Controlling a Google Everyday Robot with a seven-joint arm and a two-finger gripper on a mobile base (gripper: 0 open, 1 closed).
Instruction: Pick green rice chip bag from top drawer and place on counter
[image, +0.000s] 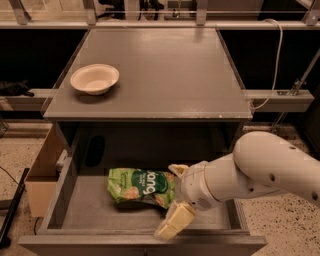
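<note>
The white arm (272, 170) bore small dark holes; its cream-fingered claw (168, 200) gaped inside the top drawer (92, 210).

Free over grey-brown counter (170, 75) bar round white bowl (95, 79) near left edge. In grey top drawer (92, 212): crinkled green rice chip bag (140, 186) centre, spread cream gripper (175, 196) at its right.

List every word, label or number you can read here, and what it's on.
"ang": large white letters on the green chip bag in the drawer; any letter before them is unclear.
Smaller print on the bag: too blurred to read.
Bowl, counter, and open gripper at the bag's right end: no text.
</note>
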